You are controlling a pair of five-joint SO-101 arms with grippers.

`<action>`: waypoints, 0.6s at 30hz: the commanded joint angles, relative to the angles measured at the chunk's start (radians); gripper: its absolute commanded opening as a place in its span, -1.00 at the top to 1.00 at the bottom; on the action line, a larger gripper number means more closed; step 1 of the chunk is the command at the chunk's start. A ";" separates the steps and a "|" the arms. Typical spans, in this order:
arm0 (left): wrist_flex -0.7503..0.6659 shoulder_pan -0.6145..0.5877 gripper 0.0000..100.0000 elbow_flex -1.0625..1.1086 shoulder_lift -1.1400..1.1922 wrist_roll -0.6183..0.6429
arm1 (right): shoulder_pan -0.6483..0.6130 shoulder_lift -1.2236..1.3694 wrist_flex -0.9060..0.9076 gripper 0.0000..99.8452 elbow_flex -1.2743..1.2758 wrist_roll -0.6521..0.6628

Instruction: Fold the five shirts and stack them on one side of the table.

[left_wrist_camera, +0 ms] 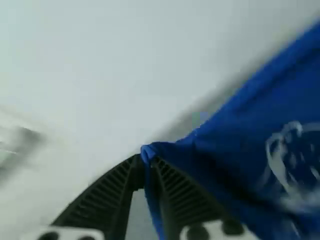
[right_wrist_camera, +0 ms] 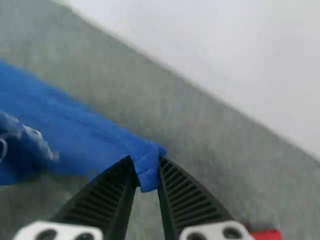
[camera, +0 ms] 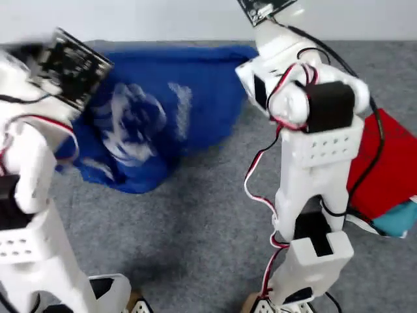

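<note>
Left gripper (left_wrist_camera: 145, 159) pinched tight on blue shirt (camera: 163, 111) corner, right gripper (right_wrist_camera: 146, 169) nipping opposite corner. Shirt edge lifted at far side, rest draped on table (camera: 202, 222). Fold in hand. Next, likely: both arms carry edge across evenly.

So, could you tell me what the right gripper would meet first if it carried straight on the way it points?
Past the blue shirt corner it grips, the right gripper probably meets the grey table, then the white wall; depth is unclear.
</note>
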 commanded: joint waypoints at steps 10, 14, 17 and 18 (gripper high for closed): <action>0.196 0.133 0.72 0.582 -0.011 -0.028 | 0.124 -0.002 -0.030 0.98 0.540 0.089; 0.175 0.130 0.70 0.602 -0.011 -0.028 | 0.196 0.071 -0.110 0.98 0.577 0.089; 0.180 0.130 0.70 0.595 -0.018 -0.028 | 0.239 0.142 -0.160 0.98 0.577 0.089; 0.195 0.129 0.70 0.588 -0.018 -0.032 | 0.249 0.162 -0.173 0.98 0.577 0.089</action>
